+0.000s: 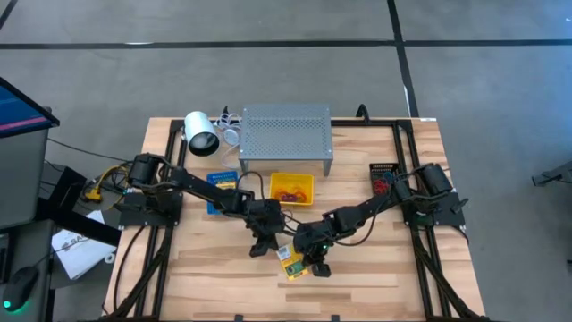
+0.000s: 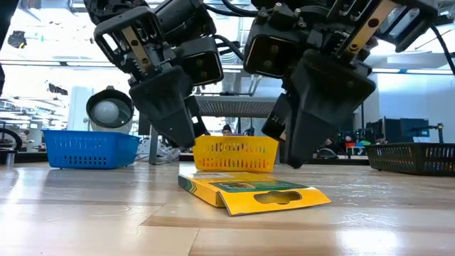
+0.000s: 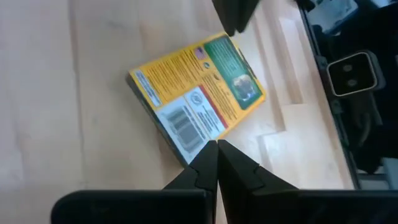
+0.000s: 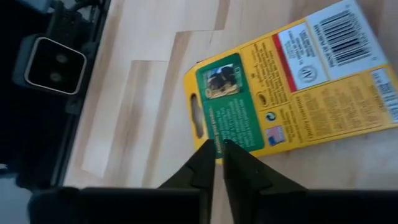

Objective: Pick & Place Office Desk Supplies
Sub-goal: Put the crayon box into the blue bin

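One yellow-green crayon box [image 2: 252, 193] lies flat on the table, barcode side up, near the near edge [image 1: 290, 261]. My left gripper [image 3: 216, 145] is shut, its tips hanging just over the box's barcode edge [image 3: 186, 134]; in the low view [image 2: 190, 139] it stands a little above the wood. My right gripper [image 4: 217, 147] is shut and points down over the box's green panel [image 4: 227, 109], close above it [image 2: 295, 161]. Small red loops [image 1: 288, 190] lie in the yellow bin.
The yellow bin [image 1: 307, 181] sits just beyond the grippers, the blue bin [image 1: 217, 179] to its left and the black bin [image 1: 386, 167] at the right. The grey perforated shelf [image 1: 286, 136] and a white lamp [image 1: 202, 134] stand at the far edge. Bare wood lies left of the box.
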Robot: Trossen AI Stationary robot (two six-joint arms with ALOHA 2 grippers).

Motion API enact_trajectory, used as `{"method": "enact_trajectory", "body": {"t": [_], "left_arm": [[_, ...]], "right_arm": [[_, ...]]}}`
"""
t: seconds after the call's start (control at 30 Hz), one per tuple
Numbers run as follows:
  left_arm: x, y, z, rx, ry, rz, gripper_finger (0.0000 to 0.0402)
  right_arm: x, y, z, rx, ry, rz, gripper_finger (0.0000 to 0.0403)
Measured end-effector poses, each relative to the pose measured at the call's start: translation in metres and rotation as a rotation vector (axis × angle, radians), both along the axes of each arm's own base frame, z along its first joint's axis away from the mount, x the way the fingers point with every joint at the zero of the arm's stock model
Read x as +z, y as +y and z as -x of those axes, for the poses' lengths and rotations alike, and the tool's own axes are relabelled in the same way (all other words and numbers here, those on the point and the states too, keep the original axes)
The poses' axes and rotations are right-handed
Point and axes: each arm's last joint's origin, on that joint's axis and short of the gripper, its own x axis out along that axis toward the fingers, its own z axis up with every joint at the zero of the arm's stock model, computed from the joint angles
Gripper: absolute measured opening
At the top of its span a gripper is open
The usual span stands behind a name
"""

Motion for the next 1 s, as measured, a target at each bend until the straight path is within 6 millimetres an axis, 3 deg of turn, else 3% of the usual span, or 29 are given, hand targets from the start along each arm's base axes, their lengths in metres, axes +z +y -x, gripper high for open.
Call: {"method": "enact_trajectory", "body": {"t": [0.23,0.5,1.0], "left_arm": [[-0.001,-0.001,-0.002,-0.022,-0.036,-0.023,0.0001],[-0.009,-0.006,-0.002,-0.066,-0.040,-0.054,0.0001],[-0.013,-0.010,-0.003,-0.076,-0.058,-0.088,0.0001]], "right_arm": [[-0.001,0.003,0.003,-0.019,0.047,-0.028,0.0087],[-0.002,0.002,0.004,-0.087,0.087,-0.022,0.0129],[-0.018,0.004,-0.006,-0.187,0.074,-0.054,0.0139]]}}
